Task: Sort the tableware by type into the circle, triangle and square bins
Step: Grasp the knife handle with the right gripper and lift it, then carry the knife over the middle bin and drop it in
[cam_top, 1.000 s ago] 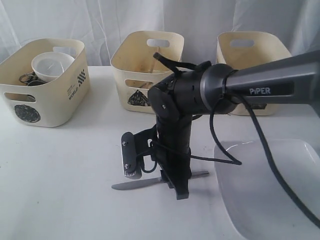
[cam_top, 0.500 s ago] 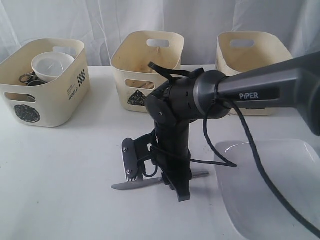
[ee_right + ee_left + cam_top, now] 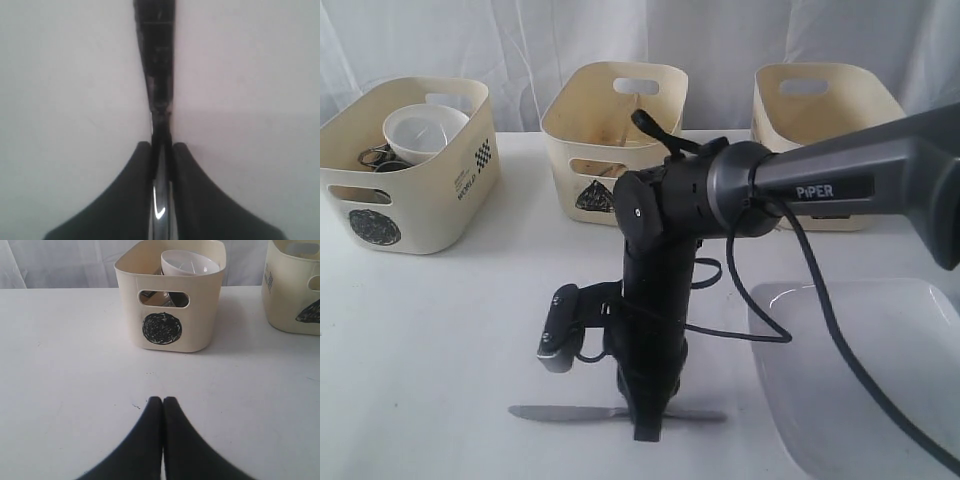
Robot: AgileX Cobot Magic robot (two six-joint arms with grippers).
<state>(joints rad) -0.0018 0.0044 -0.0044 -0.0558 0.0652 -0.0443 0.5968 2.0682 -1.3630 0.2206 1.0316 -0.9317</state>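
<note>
Steel knife (image 3: pixel 560 413) lying on white table (image 3: pixel 440 330), low centre of frame, right gripper (image 3: pixel 648 428) pinched on it, left gripper (image 3: pixel 162 401) closed above table

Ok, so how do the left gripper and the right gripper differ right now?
The left gripper is shut on nothing, its jaws pressed together; the right gripper is closed on the knife. The left gripper faces the circle bin across bare table; the right gripper points down at the table near the white plate. Both are black with tapered tips.
</note>
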